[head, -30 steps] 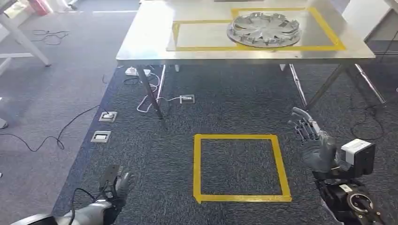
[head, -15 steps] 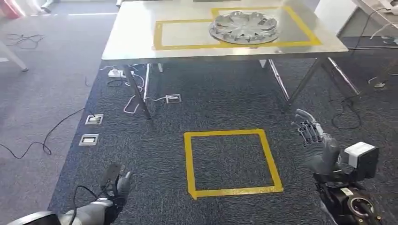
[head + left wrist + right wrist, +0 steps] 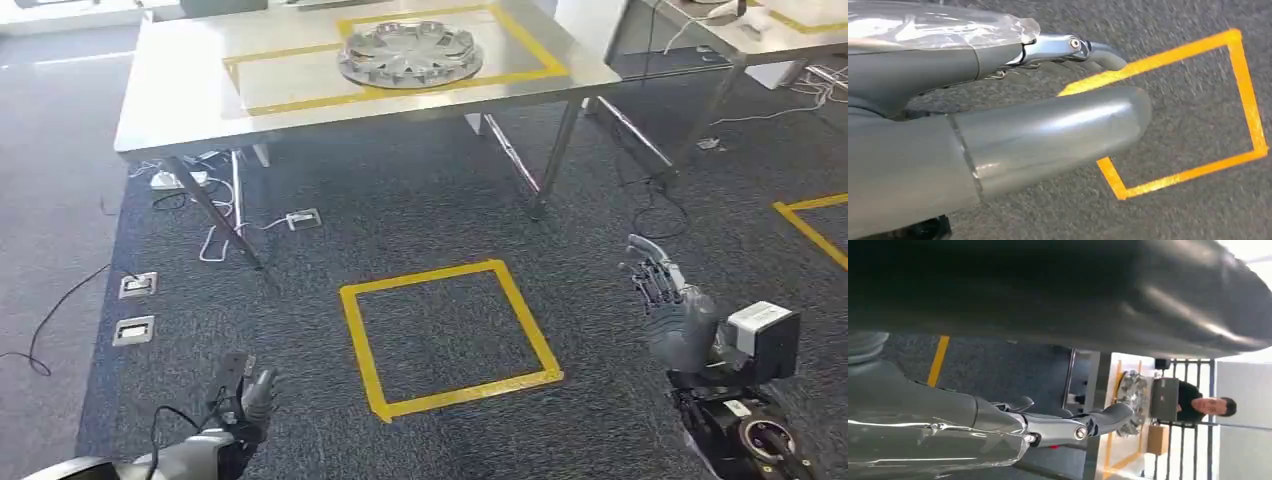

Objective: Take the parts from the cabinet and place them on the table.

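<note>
Fingers on the left hand (image 3: 248, 395) hang low over the carpet, a little curled, holding nothing. Next comes the yellow tape square (image 3: 448, 338) on the floor, between the two hands. Up on the table (image 3: 180, 90), far ahead, one round silver part (image 3: 408, 54) already lies flat inside a yellow frame. The right hand (image 3: 668, 300) is raised with its fingers (image 3: 648, 272) spread apart, empty too. I cannot see the cabinet, so I think the robot must turn to find more parts; neither hand is closer.
</note>
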You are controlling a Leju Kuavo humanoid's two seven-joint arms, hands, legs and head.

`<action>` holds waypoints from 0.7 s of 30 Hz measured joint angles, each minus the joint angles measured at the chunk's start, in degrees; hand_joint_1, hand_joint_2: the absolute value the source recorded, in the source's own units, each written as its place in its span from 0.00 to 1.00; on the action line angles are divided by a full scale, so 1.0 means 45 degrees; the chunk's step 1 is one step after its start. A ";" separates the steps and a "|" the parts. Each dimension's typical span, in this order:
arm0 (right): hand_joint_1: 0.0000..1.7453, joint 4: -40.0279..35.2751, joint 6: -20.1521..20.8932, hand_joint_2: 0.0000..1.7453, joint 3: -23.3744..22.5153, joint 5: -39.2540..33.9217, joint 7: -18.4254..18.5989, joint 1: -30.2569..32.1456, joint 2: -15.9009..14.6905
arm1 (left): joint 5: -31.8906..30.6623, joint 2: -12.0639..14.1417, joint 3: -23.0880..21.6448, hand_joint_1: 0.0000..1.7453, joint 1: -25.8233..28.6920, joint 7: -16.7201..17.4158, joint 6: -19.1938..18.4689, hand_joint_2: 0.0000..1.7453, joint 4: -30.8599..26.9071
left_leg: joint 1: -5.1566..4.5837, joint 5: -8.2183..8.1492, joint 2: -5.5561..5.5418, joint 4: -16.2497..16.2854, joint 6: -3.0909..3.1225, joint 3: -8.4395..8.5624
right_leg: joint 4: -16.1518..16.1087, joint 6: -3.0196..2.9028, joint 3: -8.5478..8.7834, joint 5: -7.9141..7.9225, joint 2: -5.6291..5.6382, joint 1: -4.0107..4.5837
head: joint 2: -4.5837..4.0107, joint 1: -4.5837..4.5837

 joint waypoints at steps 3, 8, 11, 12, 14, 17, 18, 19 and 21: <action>0.00 -0.0005 -0.0024 0.00 -0.0010 0.0044 0.0039 0.0032 0.0000 | 0.0029 0.0010 0.0010 0.00 0.0005 -0.0053 0.0024 0.00 0.0000 | -0.0033 -0.0065 0.0178 -0.0347 0.0009 0.0078 | 0.0048 0.0200 -0.0165 0.0075 0.0339 0.0016 | 0.0000 0.0015; 0.00 -0.0238 -0.0204 0.00 -0.0170 0.0146 0.0102 0.0252 -0.0015 | -0.0194 -0.0092 0.0015 0.00 0.0019 -0.0078 -0.0020 0.00 -0.0029 | 0.0096 0.0111 0.0825 -0.0539 0.0270 0.0089 | 0.2147 0.0546 -0.1223 -0.1238 -0.0639 -0.0003 | 0.0000 0.0228; 0.00 -0.0422 -0.0320 0.00 -0.0204 0.0253 0.0155 0.0630 -0.0034 | -0.0407 -0.0126 0.0015 0.00 0.0086 -0.0116 -0.0015 0.00 -0.0029 | 0.0120 0.0109 0.1214 -0.0528 0.0266 0.0066 | 0.4437 0.0740 -0.2110 -0.2008 -0.0799 -0.0180 | 0.0000 0.0228; 0.00 -0.0442 -0.0350 0.00 -0.0204 0.0277 0.0160 0.0703 -0.0034 | -0.0452 -0.0155 0.0015 0.00 0.0089 -0.0126 -0.0015 0.00 -0.0029 | 0.0137 0.0101 0.1341 -0.0521 0.0248 0.0069 | 0.4003 0.0793 -0.1859 -0.1694 -0.0836 -0.0234 | 0.0000 0.0238; 0.00 -0.0578 -0.0398 0.00 -0.0219 0.0296 0.0170 0.0736 -0.0034 | -0.0534 -0.0195 0.0015 0.00 0.0083 -0.0136 0.0019 0.00 -0.0029 | 0.0177 0.0048 0.1597 -0.0480 0.0151 0.0106 | 0.1742 0.0855 -0.0625 -0.0610 -0.1097 -0.0302 | 0.0000 0.0238; 0.00 -0.0777 -0.0403 0.00 -0.0223 0.0321 0.0170 0.0740 -0.0034 | -0.0554 -0.0175 0.0015 0.00 0.0076 -0.0160 0.0039 0.00 -0.0029 | 0.0013 -0.0020 0.1916 -0.0385 -0.0108 0.0119 | 0.0190 0.0598 0.0201 -0.0401 -0.1823 -0.0157 | 0.0000 0.0301; 0.00 -0.0821 -0.0403 0.00 -0.0219 0.0321 0.0180 0.0787 -0.0034 | -0.0554 -0.0195 0.0015 0.00 0.0062 -0.0170 0.0039 0.00 -0.0029 | -0.0009 -0.0024 0.2049 -0.0368 -0.0147 0.0134 | 0.0208 0.0539 0.0117 -0.0395 -0.1686 -0.0134 | 0.0000 0.0194; 0.00 -0.0835 -0.0408 0.00 -0.0223 0.0321 0.0185 0.0829 -0.0034 | -0.0554 -0.0199 0.0015 0.00 0.0045 -0.0175 0.0039 0.00 -0.0029 | -0.0001 -0.0001 0.2200 -0.0406 -0.0202 0.0152 | 0.0252 0.0467 0.0073 -0.0386 -0.1556 -0.0121 | 0.0000 0.0165; 0.00 -0.0952 -0.0466 0.00 -0.0223 0.0340 0.0189 0.0852 -0.0034 | -0.0588 -0.0204 0.0015 0.00 0.0005 -0.0199 0.0039 0.00 -0.0039 | 0.0132 -0.0260 0.1958 -0.0190 -0.0400 0.0133 | 0.0151 0.0231 0.0099 -0.0274 -0.1268 -0.0187 | 0.0000 0.0155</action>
